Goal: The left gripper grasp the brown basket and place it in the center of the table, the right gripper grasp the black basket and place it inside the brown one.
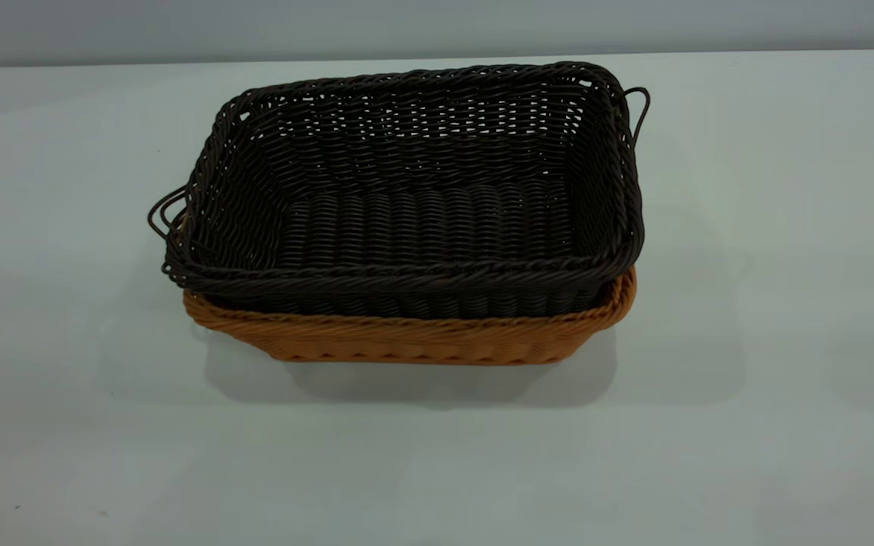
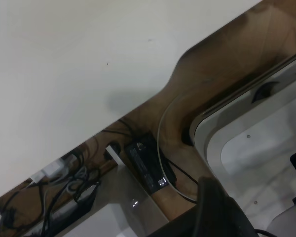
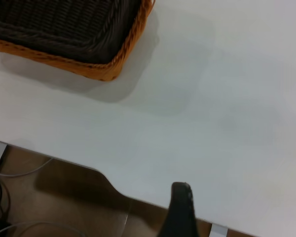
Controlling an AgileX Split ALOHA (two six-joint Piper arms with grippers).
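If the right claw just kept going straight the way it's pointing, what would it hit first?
Probably bare table. The right claw's finger sits at the table edge, aimed across open surface. The brown basket holding the black basket lies off to one side, though depth is uncertain.

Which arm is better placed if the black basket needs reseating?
Right, probably. Its wrist view shows the black basket nested in the brown basket close by, with the right gripper at the table edge. The left wrist view shows only bare tabletop and cables, no baskets.
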